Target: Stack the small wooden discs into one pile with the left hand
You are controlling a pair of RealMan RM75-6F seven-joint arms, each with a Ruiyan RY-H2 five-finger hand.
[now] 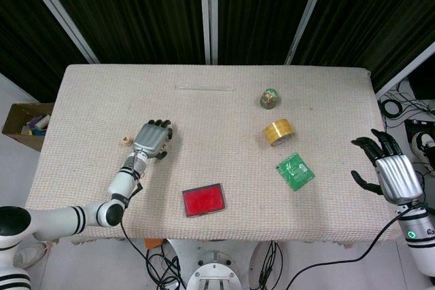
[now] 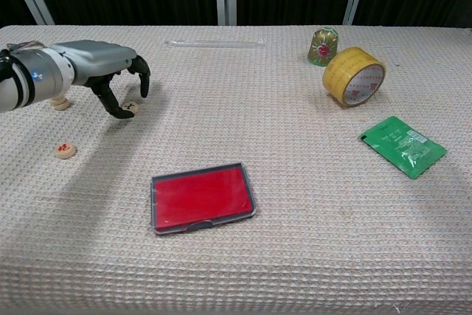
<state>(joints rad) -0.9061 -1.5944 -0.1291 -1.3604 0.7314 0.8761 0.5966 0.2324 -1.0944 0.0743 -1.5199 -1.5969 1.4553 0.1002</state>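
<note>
- The table point(image 2: 310, 204) is covered in a rough, matt beige cloth with a waffle-like weave.
- The small discs point(image 2: 65, 150) look like pale matt wood.
- The left hand point(image 2: 110, 71) has a smooth silver-grey shell with a dull sheen and black fingers point(image 2: 116, 105).
- The tape roll point(image 2: 354, 76) is glossy yellow plastic.
- The green packet point(image 2: 403, 145) is shiny, foil-like.
- The red case point(image 2: 203, 198) is smooth with a clear glossy rim.
</note>
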